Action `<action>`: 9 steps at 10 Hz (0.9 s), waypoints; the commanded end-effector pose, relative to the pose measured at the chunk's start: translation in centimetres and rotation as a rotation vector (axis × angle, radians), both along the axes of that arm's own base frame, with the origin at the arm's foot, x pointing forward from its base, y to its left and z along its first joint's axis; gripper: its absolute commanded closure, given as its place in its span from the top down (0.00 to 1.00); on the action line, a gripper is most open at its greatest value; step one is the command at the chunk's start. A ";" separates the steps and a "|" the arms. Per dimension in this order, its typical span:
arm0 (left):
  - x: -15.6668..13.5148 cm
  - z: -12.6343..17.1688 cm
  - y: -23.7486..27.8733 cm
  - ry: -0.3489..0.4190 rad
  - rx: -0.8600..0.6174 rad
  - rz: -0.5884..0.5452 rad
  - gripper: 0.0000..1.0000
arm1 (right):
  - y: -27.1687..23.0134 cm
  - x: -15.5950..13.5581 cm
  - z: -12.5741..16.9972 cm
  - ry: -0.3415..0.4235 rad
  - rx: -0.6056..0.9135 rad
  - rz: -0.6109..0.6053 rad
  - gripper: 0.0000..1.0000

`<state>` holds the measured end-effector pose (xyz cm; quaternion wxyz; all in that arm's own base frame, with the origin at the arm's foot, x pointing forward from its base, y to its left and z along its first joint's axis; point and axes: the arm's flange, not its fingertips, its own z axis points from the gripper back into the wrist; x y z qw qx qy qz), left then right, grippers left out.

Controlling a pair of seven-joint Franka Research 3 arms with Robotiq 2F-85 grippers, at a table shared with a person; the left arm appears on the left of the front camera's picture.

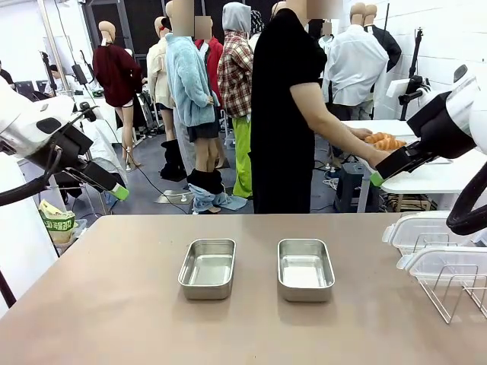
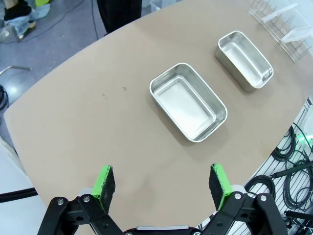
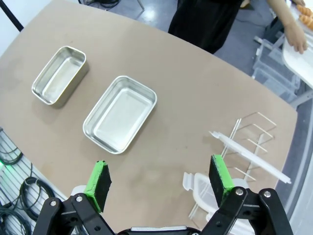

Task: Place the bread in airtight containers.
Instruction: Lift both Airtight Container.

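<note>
Green pads of left gripper (image 2: 161,180) spread wide, nothing between them; same at right gripper (image 3: 158,175), wide apart and empty. Ahead of the left jaws, two airtight containers on the brown table (image 1: 114,304): left container (image 2: 188,102) closer, right container (image 2: 244,59) beyond it, both uncovered and empty. Croissants (image 1: 384,141) far beyond both jaws, on a white side table (image 1: 434,179), next to the person's hand (image 1: 364,135). Clear lids (image 1: 430,228) off, by a wire rack (image 1: 456,285) ahead of the right jaws. By judgement nothing done yet: bread to bring and put in, lids to close

In the front view the croissants (image 1: 384,141) lie partly behind the right gripper (image 1: 378,175), as does the person's hand (image 1: 374,156); clear lids (image 1: 426,230) and a wire rack (image 1: 455,283) are cut by the right edge
</note>
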<state>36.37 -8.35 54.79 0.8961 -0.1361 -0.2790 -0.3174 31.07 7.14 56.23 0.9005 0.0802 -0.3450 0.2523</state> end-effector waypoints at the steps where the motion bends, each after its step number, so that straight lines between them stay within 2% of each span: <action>1: 0.0 0.1 0.2 -0.006 0.009 -0.004 1.00 | 0.0 0.0 0.0 0.002 0.003 0.006 1.00; 9: 0.0 0.1 0.2 -0.006 0.009 -0.004 1.00 | 0.0 0.0 0.0 0.002 0.003 0.006 1.00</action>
